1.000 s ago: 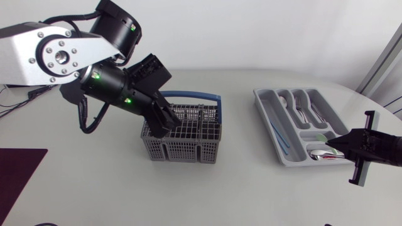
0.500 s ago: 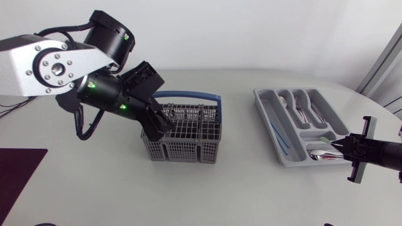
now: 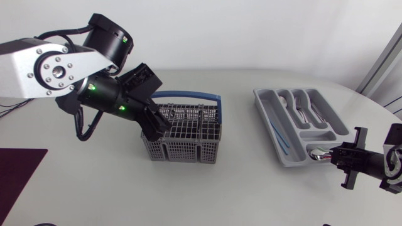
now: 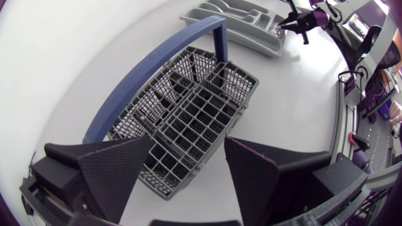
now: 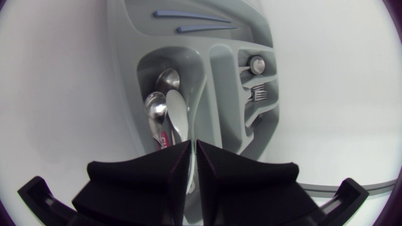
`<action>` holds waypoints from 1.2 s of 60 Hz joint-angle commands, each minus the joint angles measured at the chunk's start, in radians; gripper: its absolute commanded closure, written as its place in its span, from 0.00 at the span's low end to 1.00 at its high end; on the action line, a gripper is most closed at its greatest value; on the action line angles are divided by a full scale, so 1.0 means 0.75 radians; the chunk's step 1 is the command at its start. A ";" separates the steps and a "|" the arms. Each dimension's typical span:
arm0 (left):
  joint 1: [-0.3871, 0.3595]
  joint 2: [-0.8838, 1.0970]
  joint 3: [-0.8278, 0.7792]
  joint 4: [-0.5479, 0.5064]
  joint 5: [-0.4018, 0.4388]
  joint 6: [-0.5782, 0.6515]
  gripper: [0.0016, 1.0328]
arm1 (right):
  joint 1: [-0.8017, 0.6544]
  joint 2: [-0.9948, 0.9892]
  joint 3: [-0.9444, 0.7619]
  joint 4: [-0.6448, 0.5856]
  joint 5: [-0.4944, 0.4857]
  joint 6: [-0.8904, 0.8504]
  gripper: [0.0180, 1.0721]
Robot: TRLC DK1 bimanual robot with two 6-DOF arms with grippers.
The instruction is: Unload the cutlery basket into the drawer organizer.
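Observation:
The grey cutlery basket [image 3: 182, 135] with a blue handle stands mid-table. My left gripper [image 3: 160, 122] hangs open just above its left end; in the left wrist view the wide-apart fingers [image 4: 116, 172] frame the basket's cells [image 4: 188, 107]. The grey drawer organizer [image 3: 267, 103] lies to the right. At its near end is my right gripper [image 3: 333, 156]. In the right wrist view the right gripper [image 5: 192, 160] is shut on the pale handle of a spoon [image 5: 178, 116], whose bowl rests in the small compartment beside another spoon [image 5: 154, 107].
The organizer's long compartments hold spoons and forks [image 3: 304, 110], and two blue sticks [image 3: 279, 138] lie in its left slot. A dark mat [image 3: 16, 172] sits at the table's left edge. The table's curved edge runs close behind my right arm.
My right gripper has drawn back and lower at the organizer's near end, and the green tip seen earlier still shows. My left gripper has shifted slightly left over the basket.

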 commanded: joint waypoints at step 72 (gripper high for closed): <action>0.257 -0.413 -0.366 0.100 -0.122 -0.048 0.04 | 0.780 -0.590 -0.113 -0.065 0.348 0.997 0.04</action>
